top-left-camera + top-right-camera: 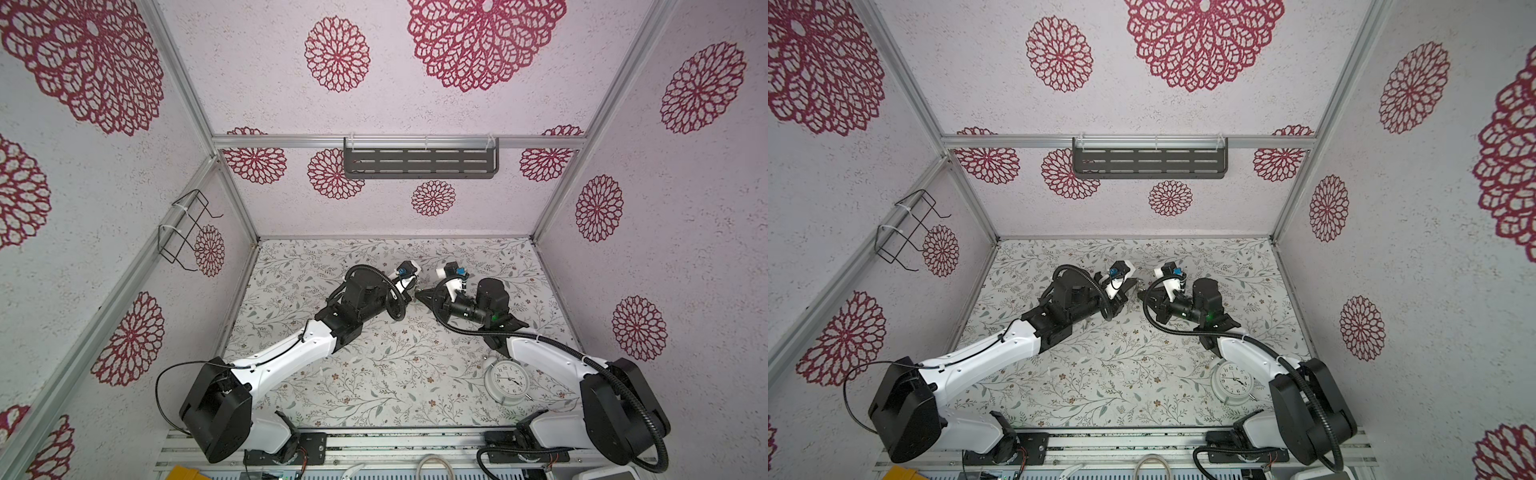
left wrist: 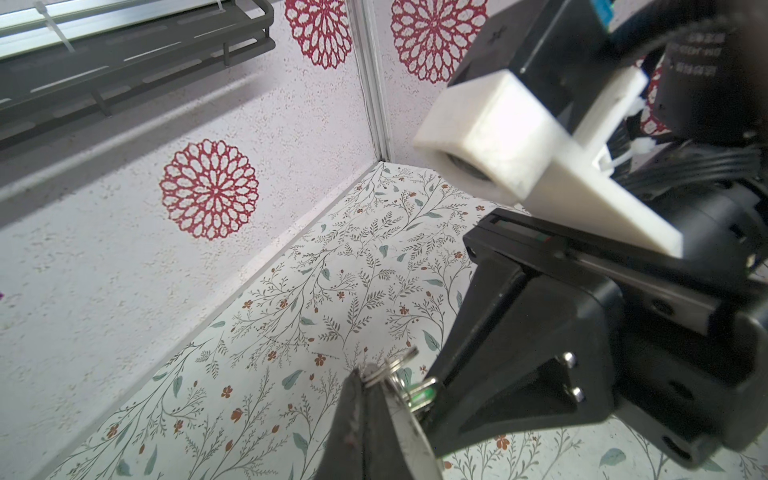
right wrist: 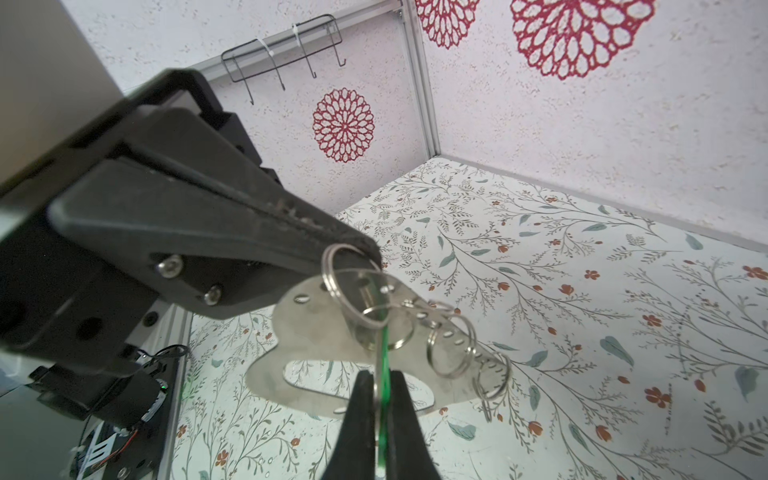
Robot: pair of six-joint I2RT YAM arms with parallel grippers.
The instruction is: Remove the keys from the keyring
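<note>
Keyring (image 3: 299, 328): flat, dull brushed metal. Split rings (image 3: 473, 345): bright polished wire. Green tag (image 3: 384, 361): glossy translucent plastic.

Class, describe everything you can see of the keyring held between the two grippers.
The keyring is a flat plate of dull grey metal with a large oval opening and a row of small slots along one edge. Several split rings hang through those slots. It is held tilted, seemingly clear of the floral table. The left gripper pinches one split ring, and the right gripper is shut on a green tag.
</note>
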